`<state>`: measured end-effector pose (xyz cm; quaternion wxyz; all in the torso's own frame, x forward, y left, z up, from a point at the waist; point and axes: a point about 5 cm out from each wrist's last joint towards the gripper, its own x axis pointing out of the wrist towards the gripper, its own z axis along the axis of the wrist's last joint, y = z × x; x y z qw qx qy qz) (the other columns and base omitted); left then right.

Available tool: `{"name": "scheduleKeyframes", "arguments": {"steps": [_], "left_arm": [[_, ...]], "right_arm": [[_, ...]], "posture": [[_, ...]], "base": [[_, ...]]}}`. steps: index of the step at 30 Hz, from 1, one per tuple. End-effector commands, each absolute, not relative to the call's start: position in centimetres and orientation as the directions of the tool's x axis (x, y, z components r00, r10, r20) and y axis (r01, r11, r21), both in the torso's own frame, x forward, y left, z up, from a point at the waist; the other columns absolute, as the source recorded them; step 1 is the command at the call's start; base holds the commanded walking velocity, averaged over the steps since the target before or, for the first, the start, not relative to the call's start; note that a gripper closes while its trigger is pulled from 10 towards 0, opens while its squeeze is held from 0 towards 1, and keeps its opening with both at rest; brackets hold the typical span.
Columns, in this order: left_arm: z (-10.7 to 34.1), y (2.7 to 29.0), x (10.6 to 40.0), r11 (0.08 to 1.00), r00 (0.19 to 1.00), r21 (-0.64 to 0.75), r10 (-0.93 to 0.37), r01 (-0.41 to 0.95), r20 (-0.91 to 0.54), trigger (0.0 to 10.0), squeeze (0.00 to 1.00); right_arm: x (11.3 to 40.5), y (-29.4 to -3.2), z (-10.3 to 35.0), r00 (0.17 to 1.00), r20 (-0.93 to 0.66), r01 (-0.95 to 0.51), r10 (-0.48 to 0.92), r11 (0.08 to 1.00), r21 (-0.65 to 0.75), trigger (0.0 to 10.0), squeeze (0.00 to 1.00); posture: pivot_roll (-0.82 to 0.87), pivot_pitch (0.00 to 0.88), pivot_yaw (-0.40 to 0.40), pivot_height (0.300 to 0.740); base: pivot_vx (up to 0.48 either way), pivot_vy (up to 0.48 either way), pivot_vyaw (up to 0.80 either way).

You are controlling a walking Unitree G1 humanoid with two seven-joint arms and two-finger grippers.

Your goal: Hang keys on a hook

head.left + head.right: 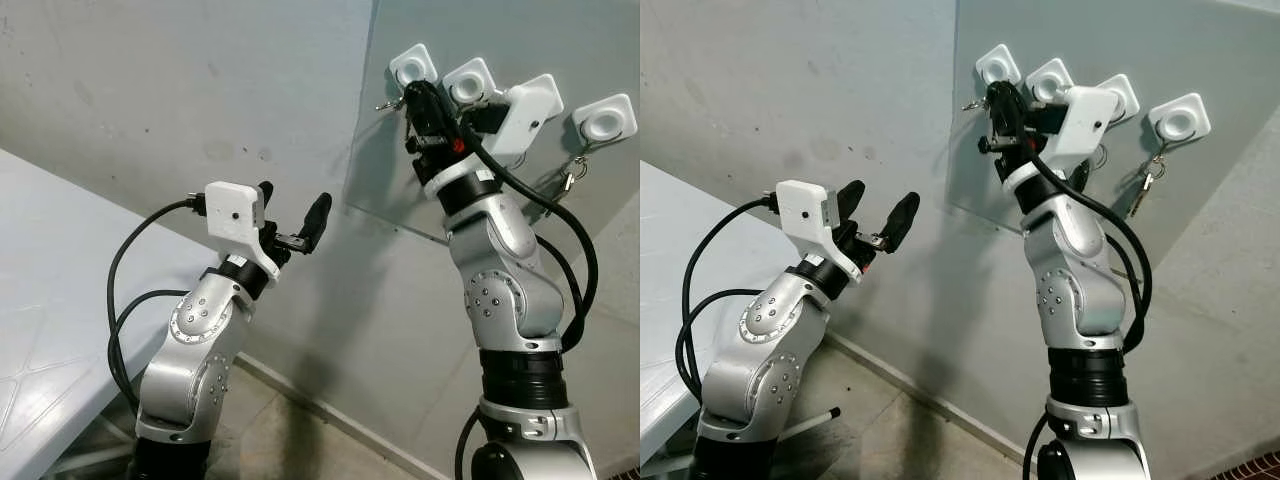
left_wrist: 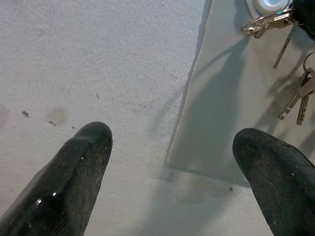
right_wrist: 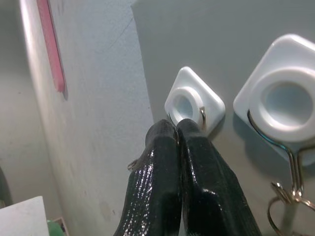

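Four white hooks sit in a row on a grey panel on the wall. My right gripper is raised to the leftmost hook and is shut on the keys. Their ring lies against that hook, right at my fingertips. My left gripper is held in mid-air lower left of the panel, open and with nothing in it. Its wrist view looks between the fingers toward the panel's lower corner.
Another bunch of keys hangs from the rightmost hook. More keys hang under the second hook. A white table stands at the left against the wall. Bare floor lies below.
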<state>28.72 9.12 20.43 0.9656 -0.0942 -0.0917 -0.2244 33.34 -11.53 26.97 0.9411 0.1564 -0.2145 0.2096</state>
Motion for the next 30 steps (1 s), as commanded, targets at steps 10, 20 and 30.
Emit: {"name": "scheduleKeyframes", "arguments": {"steps": [10,20,30], "left_arm": [[20.8,8.9,28.7,0.878,0.878,-0.138,-0.422,0.458,0.226,10.0,0.00],[20.8,8.9,28.6,0.878,0.879,-0.141,-0.421,0.457,0.224,10.0,0.00],[20.8,9.0,28.6,0.879,0.880,-0.144,-0.420,0.455,0.222,10.0,0.00]], "right_arm": [[32.8,-11.6,27.1,0.796,0.483,-0.493,0.364,0.853,0.170,10.0,0.00],[32.6,-11.4,26.1,0.803,0.443,-0.512,0.399,0.842,0.171,10.0,1.00],[32.5,-11.4,26.1,0.803,0.442,-0.512,0.401,0.843,0.166,10.0,1.00]], "posture": [[-0.06,0.005,-0.044,0.740],[-0.06,0.001,-0.045,0.740],[-0.06,0.007,-0.046,0.740]], "base": [[0.000,0.000,0.00],[0.000,0.000,0.00],[0.000,0.000,0.00]]}}
